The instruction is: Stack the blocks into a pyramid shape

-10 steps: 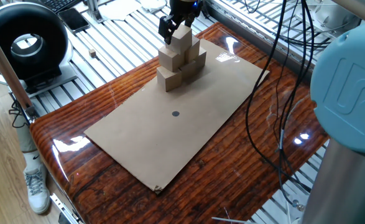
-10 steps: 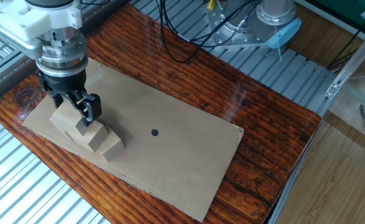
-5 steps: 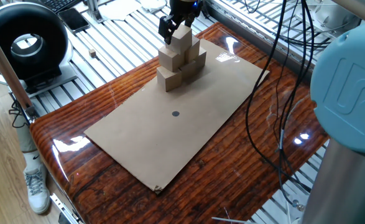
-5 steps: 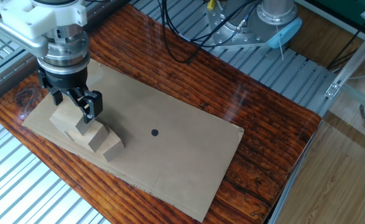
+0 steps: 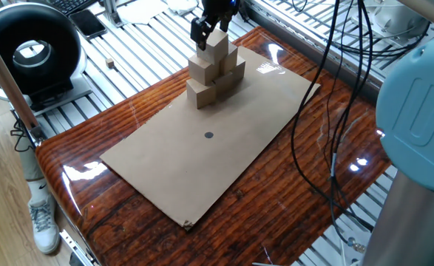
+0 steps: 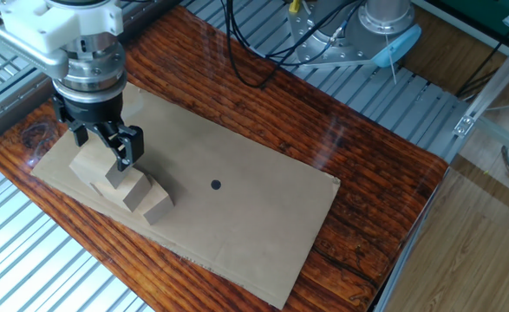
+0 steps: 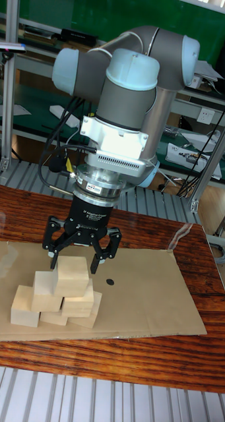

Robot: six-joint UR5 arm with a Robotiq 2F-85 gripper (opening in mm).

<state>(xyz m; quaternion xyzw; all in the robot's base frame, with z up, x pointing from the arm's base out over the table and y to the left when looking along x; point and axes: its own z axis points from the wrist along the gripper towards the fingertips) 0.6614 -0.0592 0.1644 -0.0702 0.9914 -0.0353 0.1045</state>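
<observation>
Pincer: I saw my black two-finger gripper [image 7: 78, 253] spread wide, holding nothing, fingers flanking the top cube without contact.
Change: hardly any; it sat marginally higher than half a second before.
Blocks: plain light-tan wooden cubes [image 7: 58, 294], matte, stacked as a pyramid.
Base: flat brown cardboard sheet [image 6: 237, 217] on a glossy dark wooden table [image 5: 276, 185].

Glossy wood tabletop [image 5: 128, 125] on ribbed alu frame [image 6: 393, 95]; wood-plank floor [image 6: 488, 234]; green backdrop [image 7: 72, 20].
</observation>
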